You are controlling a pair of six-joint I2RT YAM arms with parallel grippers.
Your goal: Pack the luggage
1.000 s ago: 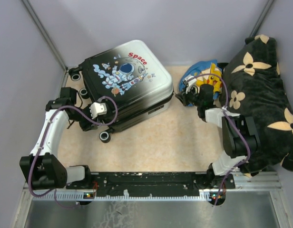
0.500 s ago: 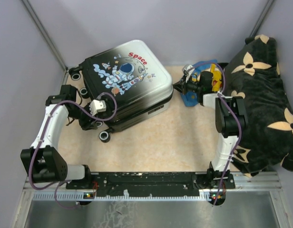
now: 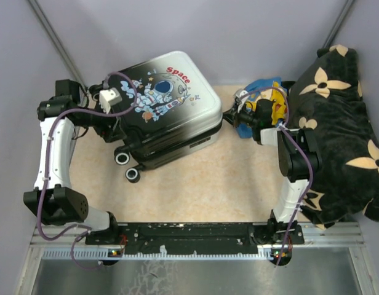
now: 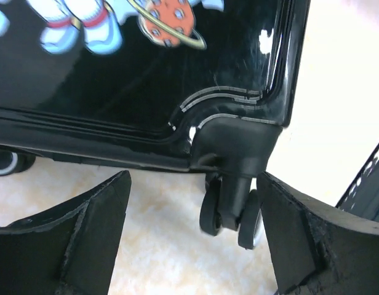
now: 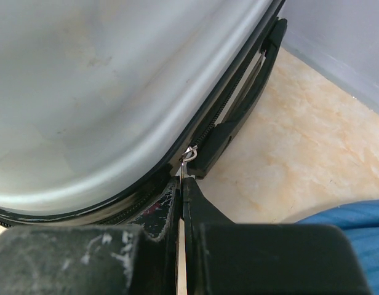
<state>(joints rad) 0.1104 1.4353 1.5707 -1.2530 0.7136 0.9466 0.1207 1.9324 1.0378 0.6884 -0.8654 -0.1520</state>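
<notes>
The luggage [image 3: 168, 101] lies closed on the table, astronaut print facing up. My left gripper [image 3: 109, 123] is open at its front-left corner. In the left wrist view the left gripper [image 4: 194, 190] has its jaws wide apart, with a black caster wheel [image 4: 229, 212] between them, close to the right finger [image 4: 300, 233] and not touching it. My right gripper [image 3: 234, 118] is at the luggage's right edge. In the right wrist view the right gripper [image 5: 182, 181] is shut on the silver zipper pull [image 5: 189, 158] beside the white shell [image 5: 103, 92].
A yellow plush toy [image 3: 271, 104] and a blue cloth [image 3: 263, 86] lie behind my right gripper. A big black flower-patterned cushion [image 3: 340, 129] fills the right side. Purple walls close the back and left. Two luggage wheels [image 3: 122, 158] stick out at the front left.
My left arm has lifted and moved slightly back, still by the luggage's front-left corner. The luggage has shifted slightly. My right gripper has stayed at the luggage's right edge while its elbow moved.
</notes>
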